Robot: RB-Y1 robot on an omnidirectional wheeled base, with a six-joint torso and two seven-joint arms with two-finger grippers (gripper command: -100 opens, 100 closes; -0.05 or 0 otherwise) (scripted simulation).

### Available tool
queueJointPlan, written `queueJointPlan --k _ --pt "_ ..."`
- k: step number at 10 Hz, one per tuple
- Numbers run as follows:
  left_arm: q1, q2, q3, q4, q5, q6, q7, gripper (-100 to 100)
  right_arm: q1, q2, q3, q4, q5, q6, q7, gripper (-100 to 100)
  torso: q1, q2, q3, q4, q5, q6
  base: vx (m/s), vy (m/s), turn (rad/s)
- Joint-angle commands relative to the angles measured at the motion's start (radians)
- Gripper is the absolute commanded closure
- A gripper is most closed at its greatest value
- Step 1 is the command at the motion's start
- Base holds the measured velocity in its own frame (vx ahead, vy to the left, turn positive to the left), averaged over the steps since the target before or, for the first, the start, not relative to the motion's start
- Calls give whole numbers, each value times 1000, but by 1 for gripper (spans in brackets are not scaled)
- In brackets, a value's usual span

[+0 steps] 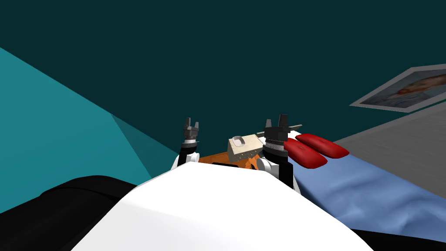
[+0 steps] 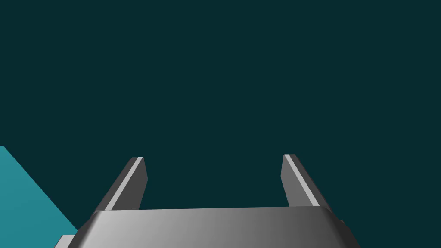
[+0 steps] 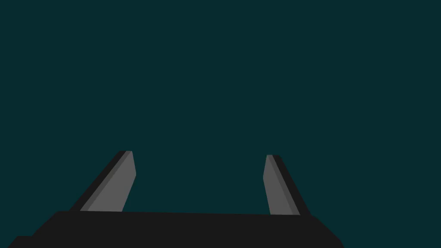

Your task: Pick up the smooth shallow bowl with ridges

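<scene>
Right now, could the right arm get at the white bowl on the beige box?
Probably not as posed: the right tool, open, points up at the dark teal wall, beside the beige box that bears the bowl. Nothing seems to lie between them, so turning it down might do.

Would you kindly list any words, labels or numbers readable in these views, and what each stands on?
There are none. The framed picture shows only a blurred image; the pale box, the white bowl on it, the red pillows and the blue bed carry no lettering.

Red pillows (image 1: 324, 147) near right tool (image 1: 276, 118)
</scene>
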Motion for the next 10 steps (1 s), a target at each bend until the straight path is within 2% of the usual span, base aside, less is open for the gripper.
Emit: queueJointPlan --k 1,5,10 --pt "0 0 0 0 0 0 0 0 -1 -38 10 13 10 10 14 -100 0 0 0 0 0 0 -23 13 79" --pt "0 0 0 0 0 0 0 0 -7 -113 43 64 53 45 66 -100 2 4 2 1 0 0 -53 26 87" --pt "0 0 0 0 0 0 0 0 -30 -219 103 180 153 115 178 -100 1 4 2 1 0 0 -60 28 147"
